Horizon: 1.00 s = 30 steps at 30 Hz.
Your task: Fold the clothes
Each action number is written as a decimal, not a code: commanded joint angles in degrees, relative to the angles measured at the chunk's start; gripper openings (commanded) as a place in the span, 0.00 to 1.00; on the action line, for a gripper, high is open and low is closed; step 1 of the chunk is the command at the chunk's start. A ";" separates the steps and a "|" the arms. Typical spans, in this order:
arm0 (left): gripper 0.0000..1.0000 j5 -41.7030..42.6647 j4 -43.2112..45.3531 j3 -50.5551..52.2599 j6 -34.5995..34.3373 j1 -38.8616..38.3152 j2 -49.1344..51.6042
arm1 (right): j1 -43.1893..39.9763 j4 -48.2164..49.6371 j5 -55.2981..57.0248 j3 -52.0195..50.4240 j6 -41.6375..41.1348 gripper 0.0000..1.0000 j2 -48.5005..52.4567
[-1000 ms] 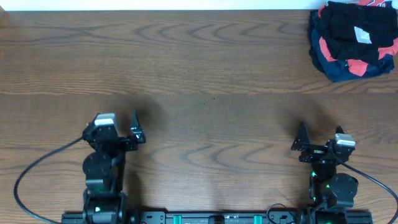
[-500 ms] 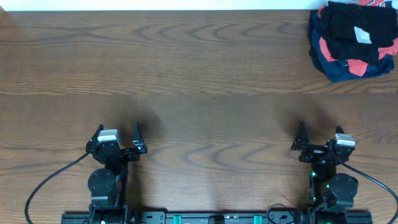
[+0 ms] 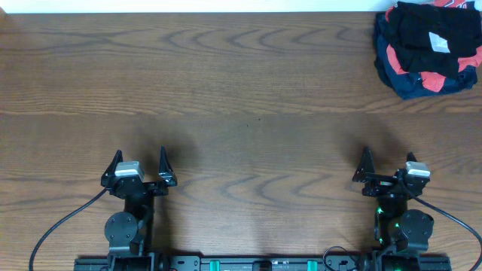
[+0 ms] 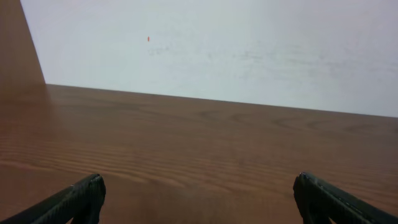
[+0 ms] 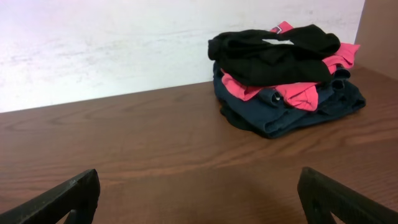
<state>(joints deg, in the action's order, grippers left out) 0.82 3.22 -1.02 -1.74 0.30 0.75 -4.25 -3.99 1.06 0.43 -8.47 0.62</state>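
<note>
The black garment (image 3: pixel 429 30) with a white label lies folded on top of a pile at the far right corner of the table; it also shows in the right wrist view (image 5: pixel 273 53). My left gripper (image 3: pixel 138 162) is open and empty near the front left edge, fingers wide apart in the left wrist view (image 4: pixel 196 196). My right gripper (image 3: pixel 387 165) is open and empty near the front right edge, far from the pile; its fingers show in the right wrist view (image 5: pixel 199 193).
Under the black garment lie a red shirt (image 5: pixel 298 90) and a navy blue garment (image 5: pixel 292 112). The wooden table (image 3: pixel 241 98) ends at a white wall (image 4: pixel 217 50) at the back.
My left gripper has drawn back toward the front edge and straightened. The right arm and the pile have not moved.
</note>
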 commanded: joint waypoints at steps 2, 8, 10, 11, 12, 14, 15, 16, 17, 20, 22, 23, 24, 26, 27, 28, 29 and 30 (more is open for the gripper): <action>0.98 -0.92 0.04 0.79 -0.68 -0.15 -0.70 | 0.48 -0.24 0.02 -0.13 0.85 0.99 -0.35; 0.98 -0.87 -7.74 0.79 -0.74 -0.17 -0.70 | 0.48 -0.24 0.02 -0.13 0.85 0.99 -0.35; 0.98 -0.79 -7.48 0.79 -0.72 -0.17 -0.68 | 0.48 -0.24 0.02 -0.11 0.85 0.99 -0.35; 0.98 -0.79 -7.48 0.79 -0.70 -0.17 -0.68 | 0.48 -0.24 0.02 -0.13 0.85 0.99 -0.35; 0.98 -0.87 -7.50 0.79 -0.70 -0.15 -0.68 | 0.48 -0.24 0.02 -0.11 0.85 0.99 -0.35; 0.98 -0.83 -7.48 0.79 -0.72 -0.15 -0.68 | 0.48 -0.24 0.02 -0.11 0.85 0.99 -0.35; 0.98 -0.70 -7.45 0.79 -0.72 -0.17 -0.68 | 0.48 -0.24 0.02 -0.11 0.85 0.99 -0.35; 0.98 -0.66 -7.45 0.79 -0.70 -0.17 -0.68 | 0.48 -0.24 0.02 -0.13 0.85 0.99 -0.35; 0.98 -0.66 -7.45 0.79 -0.70 -0.15 -0.68 | 0.48 -0.24 0.02 -0.11 0.85 0.99 -0.35; 0.98 -0.66 -7.43 0.79 -0.70 -0.15 -0.57 | 0.48 -0.24 0.02 -0.11 0.85 0.99 -0.35; 0.98 -0.66 -7.43 0.79 -0.70 -0.15 -0.48 | 0.48 -0.24 0.02 -0.13 0.85 0.99 -0.35; 0.98 -0.66 -7.43 0.79 -0.70 -0.17 -0.48 | 0.48 -0.24 0.02 -0.11 0.85 0.99 -0.35; 0.98 -0.66 -7.43 0.79 -0.70 -0.15 -0.48 | 0.48 -0.24 0.02 -0.11 0.85 0.99 -0.35; 0.98 -0.66 -7.43 0.79 -0.70 -0.15 -0.48 | 0.48 -0.24 0.02 -0.13 0.85 0.99 -0.35; 0.98 -0.66 -7.43 0.79 -0.70 -0.15 -0.48 | 0.48 -0.24 0.02 -0.11 0.85 0.99 -0.35; 0.98 -0.66 -7.43 0.79 -0.70 -0.15 -0.48 | 0.48 -0.24 0.02 -0.13 0.85 0.99 -0.35; 0.98 -0.66 -7.43 0.79 -0.70 -0.15 -0.48 | 0.48 -0.24 0.02 -0.13 0.85 0.99 -0.35; 0.98 -0.66 -7.43 0.79 -0.70 -0.17 -0.48 | 0.48 -0.24 0.02 -0.11 0.85 0.99 -0.35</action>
<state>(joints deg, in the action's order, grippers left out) 1.08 -1.63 -1.10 -1.76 0.30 0.60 -4.25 -3.99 1.06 0.40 -8.47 0.62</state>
